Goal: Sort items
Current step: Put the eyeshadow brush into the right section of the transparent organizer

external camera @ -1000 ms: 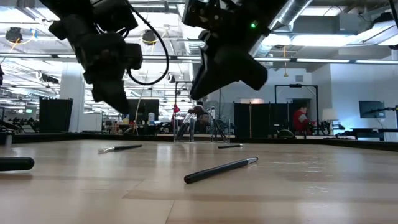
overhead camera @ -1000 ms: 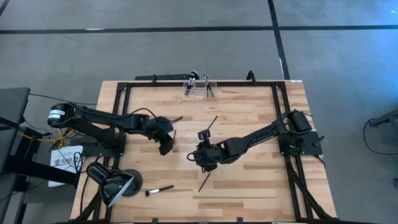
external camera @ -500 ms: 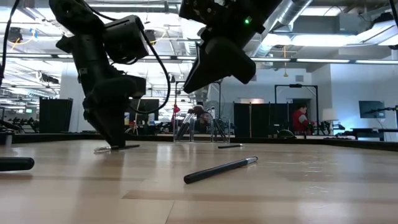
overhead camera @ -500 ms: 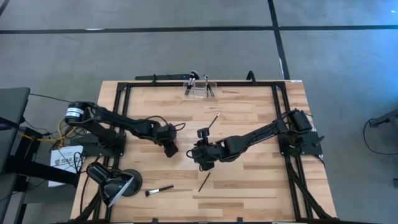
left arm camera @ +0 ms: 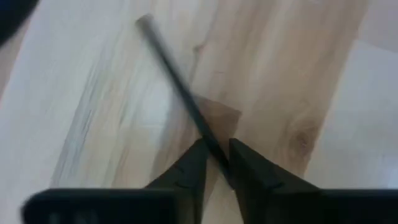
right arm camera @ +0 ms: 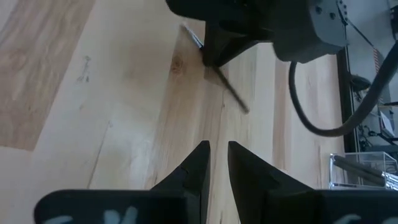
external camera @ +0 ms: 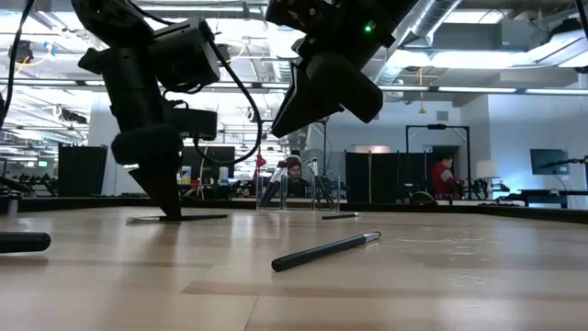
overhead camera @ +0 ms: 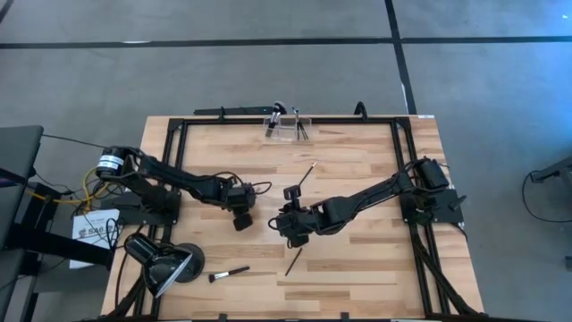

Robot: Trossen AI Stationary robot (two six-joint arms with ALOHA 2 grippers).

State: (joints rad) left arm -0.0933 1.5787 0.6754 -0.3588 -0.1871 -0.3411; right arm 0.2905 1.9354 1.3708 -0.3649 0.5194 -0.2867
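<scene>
My left gripper stands on the table left of centre, fingers down and closing on a slim dark brush that lies flat. My right gripper hovers above the table's middle, empty, its fingers a narrow gap apart. It points toward the left gripper and its brush. Another dark brush lies near the right gripper, also in the low view. One more brush lies farther back, and a bristle-tipped brush lies near the front. My left gripper has the brush's thin handle between its two fingers, roughly mid-length. The fingers come from above, pointing down, and the handle crosses the gap at a slant. The brush lies flat on the table, with the fingertips down at the wood.
A clear holder with brushes stands at the far edge. A black desk lamp sits at the near left corner. A black frame runs around the table. Bare wood lies on the right half.
My left gripper has come down from above the table, shifting slightly toward the near edge, and now stands with its fingertips on the brush. The brush has stayed on the table. My right gripper has kept hovering in about the same place.
</scene>
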